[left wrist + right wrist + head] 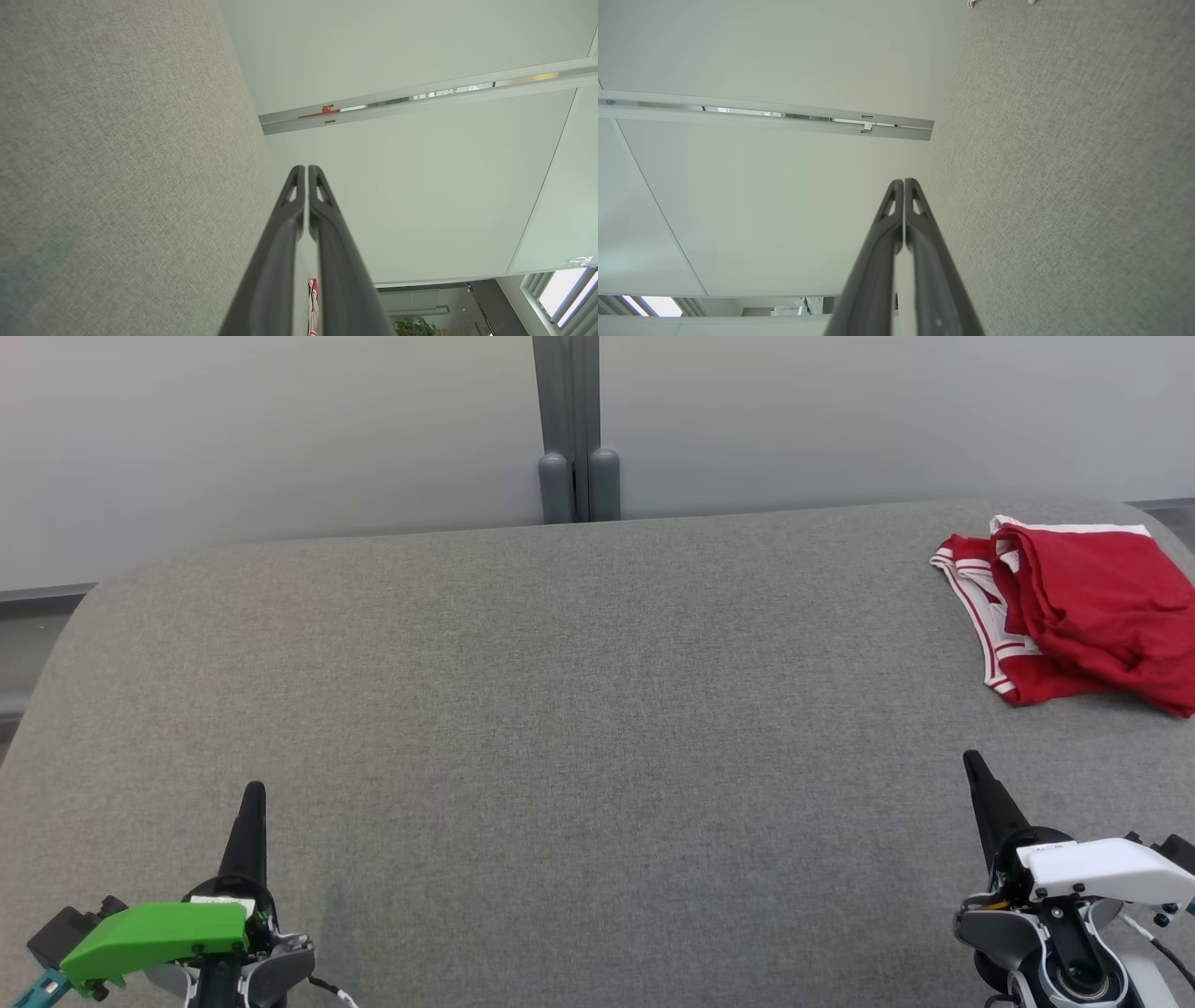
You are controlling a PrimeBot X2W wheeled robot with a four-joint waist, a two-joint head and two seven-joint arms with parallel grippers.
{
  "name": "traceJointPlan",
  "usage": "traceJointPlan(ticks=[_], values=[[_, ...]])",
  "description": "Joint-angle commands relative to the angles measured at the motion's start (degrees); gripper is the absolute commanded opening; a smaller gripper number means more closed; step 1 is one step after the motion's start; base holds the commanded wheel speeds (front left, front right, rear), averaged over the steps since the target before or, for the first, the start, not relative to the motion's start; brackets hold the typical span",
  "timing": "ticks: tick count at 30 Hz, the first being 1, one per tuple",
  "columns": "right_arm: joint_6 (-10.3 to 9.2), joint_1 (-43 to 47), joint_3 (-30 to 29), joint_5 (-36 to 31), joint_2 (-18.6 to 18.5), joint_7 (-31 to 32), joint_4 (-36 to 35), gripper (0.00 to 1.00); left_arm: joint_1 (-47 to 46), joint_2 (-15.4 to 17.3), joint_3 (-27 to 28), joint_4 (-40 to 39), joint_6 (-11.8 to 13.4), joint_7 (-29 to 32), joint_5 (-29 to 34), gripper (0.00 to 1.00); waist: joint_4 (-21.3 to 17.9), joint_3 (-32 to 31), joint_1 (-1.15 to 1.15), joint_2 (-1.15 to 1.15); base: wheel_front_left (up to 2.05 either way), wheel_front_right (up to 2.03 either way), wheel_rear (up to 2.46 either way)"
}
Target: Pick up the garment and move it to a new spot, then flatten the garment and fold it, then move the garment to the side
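The garment [1092, 616] is red fabric with white striped trim along one edge, bunched into a rumpled, loosely doubled heap. It lies at the far right of the work surface [560, 709], close to that surface's right edge. The work surface is covered in grey woven textile with a fine, even grain, and its far corners are rounded. Behind it stand smooth, pale wall panels [280, 429], joined by a grey vertical post [579, 429] with two rounded feet.

The left gripper [254, 793] sits at the lower left, behind a green cover [149, 938], well apart from the garment. The right gripper [971, 761] sits at the lower right, behind a white cover [1102, 868], near the garment's front edge but not touching it.

Both grippers point away from the robot across the textile. Their fingers are long, dark and tapered. In each wrist view the two fingers meet at the tips: both jaws are closed and hold nothing.
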Motion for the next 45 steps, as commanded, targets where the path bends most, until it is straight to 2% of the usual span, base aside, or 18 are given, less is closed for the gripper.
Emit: traceJointPlan(ticks=[1, 22, 45], values=[[0.03, -0.70, -0.30, 1.25, 0.09, 0.46, 0.02, 0.00, -1.29, 0.45, 0.34, -0.43, -0.42, 0.43, -1.38, 0.00, 0.01, 0.01, 0.00, 0.00, 0.00, 0.00, 0.00], [0.02, -1.62, -1.36, 8.75, 0.68, 2.69, 0.54, 0.00, -1.71, 0.49, 0.99, -0.57, -0.57, 2.57, -9.11, 0.00, 0.13, 0.14, 0.00, 0.00, 0.00, 0.00, 0.00], [0.02, -1.57, -1.57, 8.57, 0.80, 2.93, 0.57, 0.00, -1.69, 0.49, 0.98, -0.55, -0.53, 2.67, -9.02, 0.00, 0.13, 0.15, 0.00, 0.00, 0.00, 0.00, 0.00]])
